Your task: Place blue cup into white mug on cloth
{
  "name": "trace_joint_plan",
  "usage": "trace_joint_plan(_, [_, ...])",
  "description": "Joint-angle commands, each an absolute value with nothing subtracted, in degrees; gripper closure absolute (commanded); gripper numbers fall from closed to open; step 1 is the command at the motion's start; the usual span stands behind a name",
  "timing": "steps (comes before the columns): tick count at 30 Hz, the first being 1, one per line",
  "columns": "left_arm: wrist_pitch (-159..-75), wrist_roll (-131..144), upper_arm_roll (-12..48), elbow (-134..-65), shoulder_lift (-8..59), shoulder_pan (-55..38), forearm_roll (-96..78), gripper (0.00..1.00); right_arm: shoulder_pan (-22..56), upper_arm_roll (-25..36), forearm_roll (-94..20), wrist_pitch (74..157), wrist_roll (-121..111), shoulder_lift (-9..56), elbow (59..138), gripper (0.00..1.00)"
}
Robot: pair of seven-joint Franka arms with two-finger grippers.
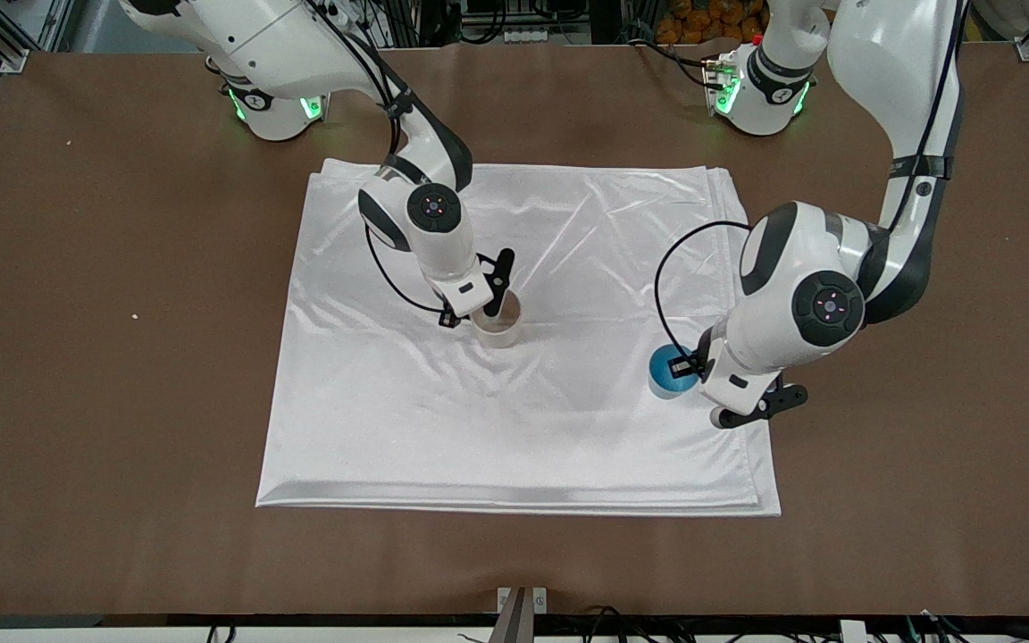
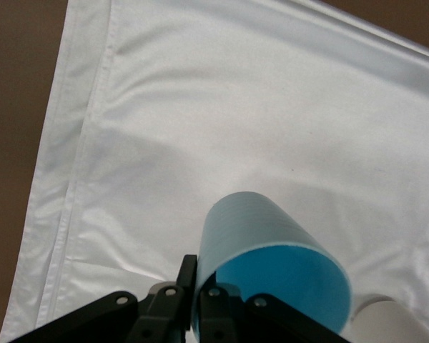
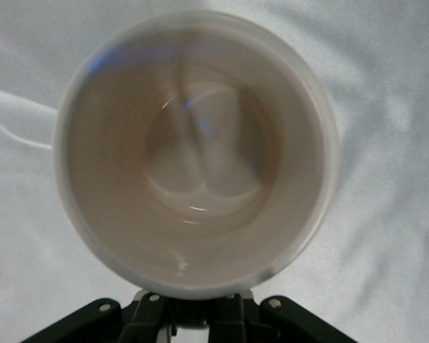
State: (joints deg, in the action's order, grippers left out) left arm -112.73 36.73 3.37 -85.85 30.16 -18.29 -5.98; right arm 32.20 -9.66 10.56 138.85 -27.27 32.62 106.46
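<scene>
The blue cup point(image 1: 668, 371) point(image 2: 272, 257) is at the edge of the cloth point(image 1: 568, 420) toward the left arm's end, mouth up. My left gripper point(image 1: 690, 366) point(image 2: 198, 277) is shut on its rim, one finger point(image 2: 188, 270) outside the wall and the other inside. I cannot tell whether the cup rests on the cloth. The white mug point(image 1: 498, 323) point(image 3: 193, 150) stands upright near the cloth's point(image 3: 386, 236) middle and is empty. My right gripper point(image 1: 488, 299) point(image 3: 196, 318) is shut on the mug at its dark handle, which the rim mostly hides.
The cloth point(image 2: 200, 107) lies on a brown table point(image 1: 925, 446), which shows bare all round it. The arms' bases point(image 1: 278, 112) point(image 1: 760, 94) stand along the table edge farthest from the front camera. A tiny crumb point(image 1: 134, 315) lies toward the right arm's end.
</scene>
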Motion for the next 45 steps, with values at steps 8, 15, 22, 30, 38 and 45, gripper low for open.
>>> trace_joint_plan(8, [-112.9, 42.3, 3.1, -85.7, 29.6, -24.0, -5.3, 1.0, 33.2, -9.2, 14.1, 138.2, -25.0, 33.1, 105.0, 0.69])
trace_joint_plan(15, [-114.1, 43.2, 3.1, -85.7, 29.6, -27.6, -5.3, 1.0, 32.9, -9.3, 13.9, 137.9, -20.5, 30.6, 105.5, 0.45])
trace_joint_plan(22, [-114.3, 45.2, 3.1, -85.6, 29.5, -30.1, -5.4, 1.0, 32.0, -9.3, 13.7, 133.9, -17.3, 25.4, 105.6, 0.15])
trace_joint_plan(30, [-115.0, 47.6, 3.2, -83.8, 29.8, -33.3, -5.7, 1.0, 30.0, -9.3, 13.4, 128.8, -17.0, 16.6, 107.7, 0.11])
trace_joint_plan(38, [-115.7, 48.7, 3.2, -83.8, 30.9, -36.8, -5.7, 1.0, 25.1, -9.4, 13.2, 122.5, -18.8, 6.5, 109.9, 0.12])
trace_joint_plan(45, [-117.3, 48.8, 3.1, -83.8, 33.0, -38.9, -5.5, 1.0, 22.0, -9.3, 13.3, 117.1, -18.9, 0.5, 109.7, 0.12])
